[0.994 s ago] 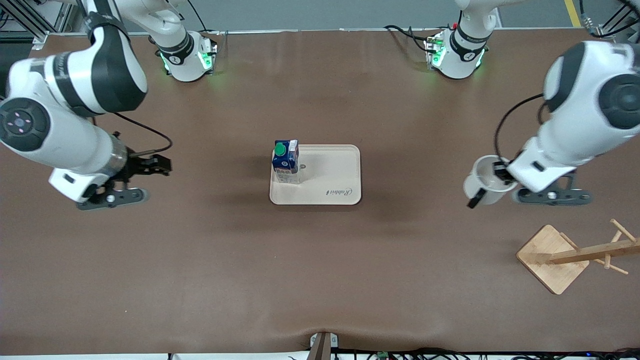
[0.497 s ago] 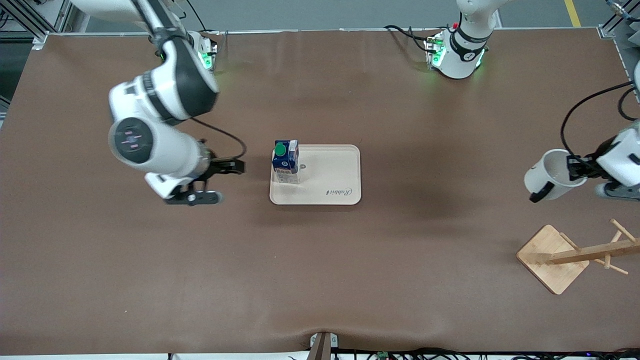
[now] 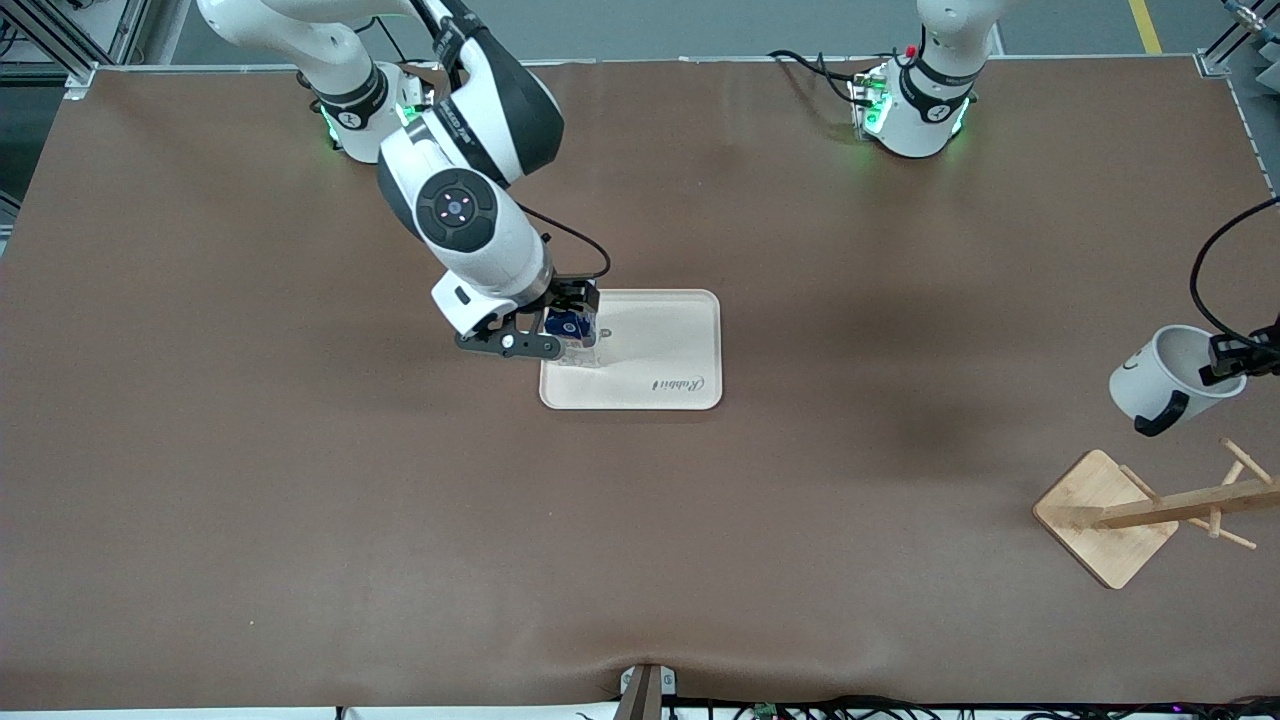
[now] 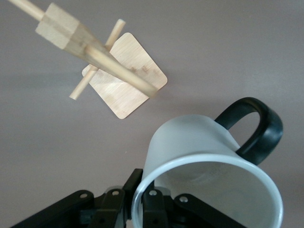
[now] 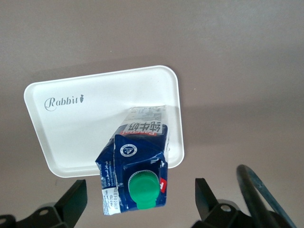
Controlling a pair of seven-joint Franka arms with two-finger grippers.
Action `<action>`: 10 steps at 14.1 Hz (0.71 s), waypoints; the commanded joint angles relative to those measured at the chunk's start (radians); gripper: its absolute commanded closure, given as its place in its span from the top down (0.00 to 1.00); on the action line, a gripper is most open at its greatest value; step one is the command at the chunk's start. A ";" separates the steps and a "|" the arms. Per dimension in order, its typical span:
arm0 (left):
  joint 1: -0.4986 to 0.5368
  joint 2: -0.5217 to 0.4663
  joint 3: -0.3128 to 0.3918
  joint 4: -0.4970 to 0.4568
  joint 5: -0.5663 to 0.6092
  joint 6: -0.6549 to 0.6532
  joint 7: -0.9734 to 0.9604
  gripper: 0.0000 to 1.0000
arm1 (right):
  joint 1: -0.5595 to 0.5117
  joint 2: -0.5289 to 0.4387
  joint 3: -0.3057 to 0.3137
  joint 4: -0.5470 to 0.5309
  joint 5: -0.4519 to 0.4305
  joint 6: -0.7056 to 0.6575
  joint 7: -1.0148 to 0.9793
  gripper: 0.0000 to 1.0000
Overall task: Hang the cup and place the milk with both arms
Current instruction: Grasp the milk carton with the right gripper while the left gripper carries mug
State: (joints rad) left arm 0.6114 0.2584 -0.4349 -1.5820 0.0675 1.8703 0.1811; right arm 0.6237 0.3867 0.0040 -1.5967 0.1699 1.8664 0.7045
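While the milk (image 3: 573, 330) stood on the tray (image 3: 660, 380) | right gripper (image 5: 137, 202) hung over it, fingers spread either side | left gripper (image 3: 1232, 358) pinched the cup (image 3: 1165, 375) rim above the rack (image 3: 1150, 510) | risk: handle missing a peg, cup dropping.

Right arm (image 3: 470, 190): glossy white shell, black joint bands, round black end cap with small pink marks, black cable looping to wrist. Base (image 3: 372, 118) lit green. Left arm base (image 3: 908, 108): white, black ring, green light, red button, black cables.
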 commanded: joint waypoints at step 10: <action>0.077 0.156 -0.005 0.154 -0.026 0.012 0.127 0.00 | 0.045 0.029 -0.009 -0.088 0.014 0.131 0.072 0.01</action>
State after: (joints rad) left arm 0.6773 0.3896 -0.4337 -1.4727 0.0571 1.8912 0.2828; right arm 0.6614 0.4298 0.0024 -1.6859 0.1711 1.9961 0.7443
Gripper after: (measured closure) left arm 0.934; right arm 0.286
